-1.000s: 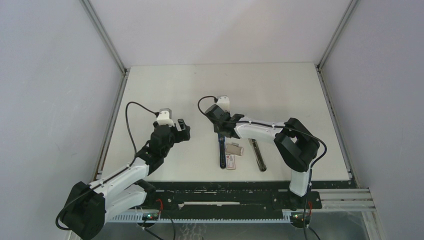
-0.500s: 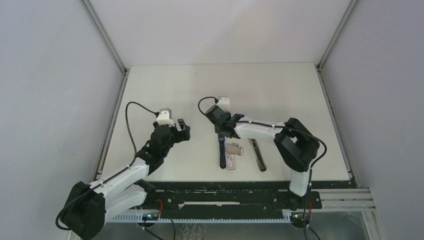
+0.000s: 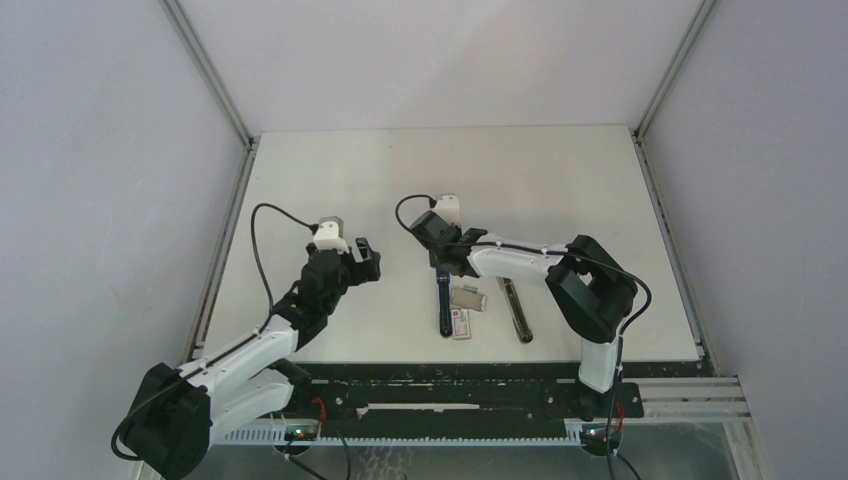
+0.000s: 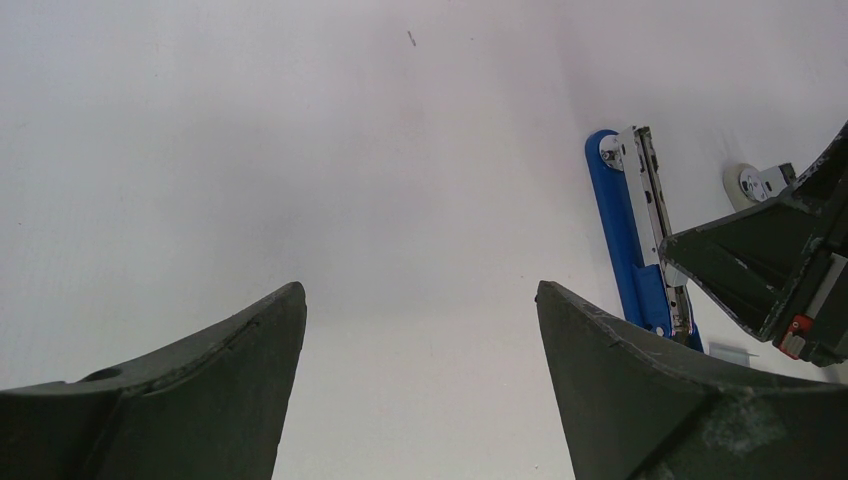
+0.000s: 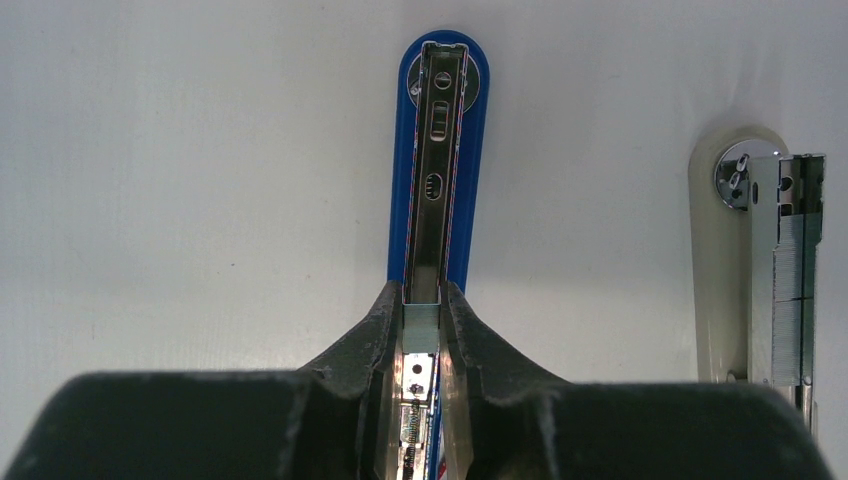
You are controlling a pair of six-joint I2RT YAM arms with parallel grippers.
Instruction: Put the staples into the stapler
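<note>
The right claw (image 5: pixel 421 302) is drawn in narrow. Its two dark fingers (image 5: pixel 372 325) grip a short pale metal piece at the bare metal channel of the blue stapler (image 5: pixel 437 130). That stapler lies opened flat on the white table (image 5: pixel 180 180) and runs from the claw's tips up to the top centre of the wrist view. Between the tips this short pale metal piece sits in the channel, with a small spring just below it; whether that piece is a staple strip cannot be told. At the right edge of the same view a cream stapler (image 5: pixel 715 290) lies parallel to the blue one and apart from it. It is opened too, with a ribbed grey strip (image 5: pixel 790 290) in its metal rail. In the overhead view the right claw points down the frame onto the upper end of the blue stapler, just below centre. The red-and-white staple box (image 3: pixel 461 324) lies just to the right of that stapler's lower end. The grey tray (image 3: pixel 468 298) sits just above the box, between the two staplers, and the cream stapler lies further right. The left claw (image 4: pixel 420 300) is spread wide, with only bare table showing between its fingers (image 4: pixel 230 370). Its wrist view catches the blue stapler and the right claw at the right edge. In the overhead view it sits left of centre, well apart from both staplers and the box.
</note>
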